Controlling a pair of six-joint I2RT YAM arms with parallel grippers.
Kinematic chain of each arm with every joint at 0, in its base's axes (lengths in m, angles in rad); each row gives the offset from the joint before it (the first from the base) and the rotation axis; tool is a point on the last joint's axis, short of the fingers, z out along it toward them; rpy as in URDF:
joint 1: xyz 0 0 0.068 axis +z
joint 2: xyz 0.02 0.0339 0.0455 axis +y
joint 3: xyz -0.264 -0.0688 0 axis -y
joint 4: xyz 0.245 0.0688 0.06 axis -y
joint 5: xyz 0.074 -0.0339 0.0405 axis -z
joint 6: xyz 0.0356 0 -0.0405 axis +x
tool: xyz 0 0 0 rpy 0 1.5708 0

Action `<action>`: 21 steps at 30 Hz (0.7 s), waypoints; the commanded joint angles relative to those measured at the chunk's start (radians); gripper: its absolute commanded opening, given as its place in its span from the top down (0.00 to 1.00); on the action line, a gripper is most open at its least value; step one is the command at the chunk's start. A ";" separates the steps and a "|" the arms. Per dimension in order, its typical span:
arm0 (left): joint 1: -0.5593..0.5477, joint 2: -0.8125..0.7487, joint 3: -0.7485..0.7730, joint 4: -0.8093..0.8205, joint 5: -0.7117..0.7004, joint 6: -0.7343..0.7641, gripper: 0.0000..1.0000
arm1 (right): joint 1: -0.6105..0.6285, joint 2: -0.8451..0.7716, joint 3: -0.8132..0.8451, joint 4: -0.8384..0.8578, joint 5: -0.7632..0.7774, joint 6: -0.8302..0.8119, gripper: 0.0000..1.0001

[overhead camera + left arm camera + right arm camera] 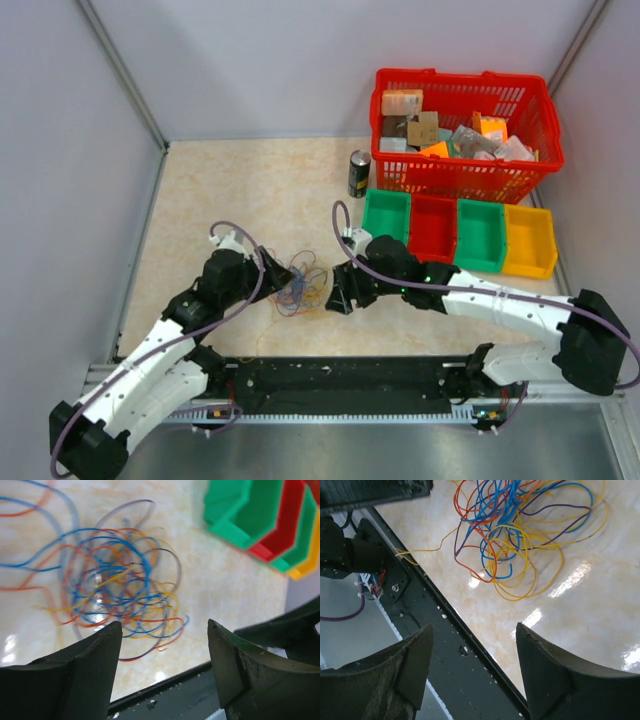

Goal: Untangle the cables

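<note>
Top external: we are finding the cables (300,285) mid-frame between left gripper (277,277) and right gripper (336,293) (both parted, empty), left nearer.

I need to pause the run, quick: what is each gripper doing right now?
Left gripper: open, holding nothing; the cables lie ahead of it.
Right gripper: open, holding nothing.

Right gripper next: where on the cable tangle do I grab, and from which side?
Probably the yellow loop bulging from the cables toward the right gripper. Come in from that near side, jaws straddling the strand: it lies flat, clear of the dense knot.
</note>
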 commanded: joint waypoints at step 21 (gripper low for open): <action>-0.014 -0.088 -0.135 -0.218 0.272 -0.125 0.83 | 0.059 -0.033 -0.035 0.111 0.032 0.025 0.25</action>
